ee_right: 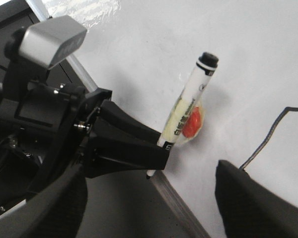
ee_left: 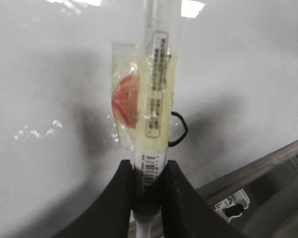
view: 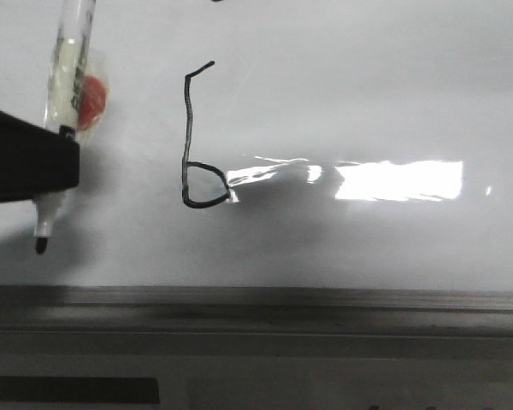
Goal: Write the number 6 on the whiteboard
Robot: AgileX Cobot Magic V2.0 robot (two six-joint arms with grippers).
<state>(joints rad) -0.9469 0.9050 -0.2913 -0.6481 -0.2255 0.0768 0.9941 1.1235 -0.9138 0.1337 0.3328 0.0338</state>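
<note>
The number 6 (view: 192, 141) stands complete on the whiteboard (view: 368, 94): a tall wobbly stem, a short flick at the top, and a closed loop at the bottom, just left of the bright rectangular glare (view: 399, 180). Judged from this, the writing step is done and only retraction or marker disposal remains. The left claw (view: 64, 158) is closed on the marker (view: 68, 77), gripping the barrel near its writing end; the black tip (view: 41, 245) points toward the near frame edge (view: 256, 299), well left of the figure, and appears clear of the board, though contact cannot be excluded. The left wrist view shows the two fingers (ee_left: 114, 198) clamping the barrel, the taped label and a red patch (ee_left: 126, 99), with only part of the loop visible behind the marker. The right wrist view shows the left arm from the side and the marker's far end cap (ee_right: 208, 59), which the front view crops. The right claw (ee_right: 149, 198) appears there only as two dark, widely separated finger edges holding nothing.
</note>
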